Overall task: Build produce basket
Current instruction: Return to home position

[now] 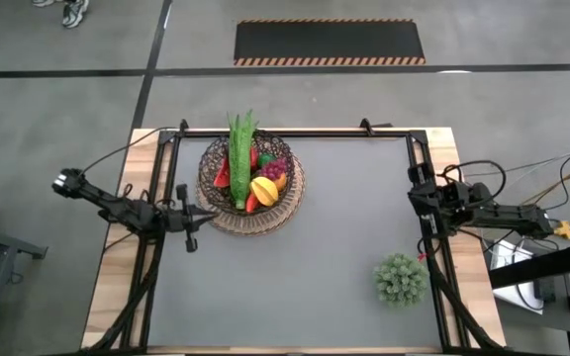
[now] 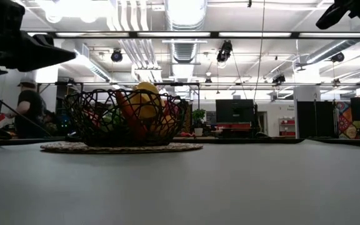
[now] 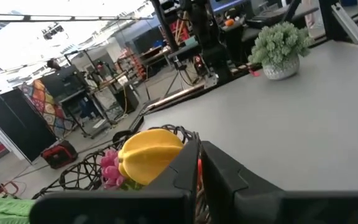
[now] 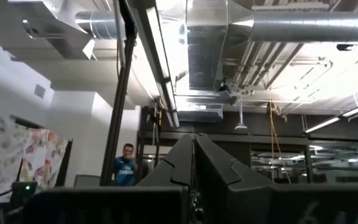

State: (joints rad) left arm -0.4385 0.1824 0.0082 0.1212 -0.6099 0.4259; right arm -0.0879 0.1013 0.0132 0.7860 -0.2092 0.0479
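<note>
One basket [image 1: 228,220] sits near the far left corner of the tabletop [image 1: 344,247]. In it are one yellow fruit [image 1: 263,190], one bunch of red grapes [image 1: 275,170] and long green stalks [image 1: 238,153]. The left tool [image 3: 199,148], just beside the basket, is pinched narrow and empty. So is the right tool [image 4: 194,142], at the right edge.

Upper left of the tabletop [image 1: 334,227]: basket [image 1: 206,183] with produce [image 1: 262,188] piled inside, long stalks [image 1: 238,148] reaching past its upper rim. Just lower left of it, left gripper [image 1: 198,215]. Lower right: potted plant [image 1: 400,278]. Right edge, mid-height: right gripper [image 1: 426,203].
</note>
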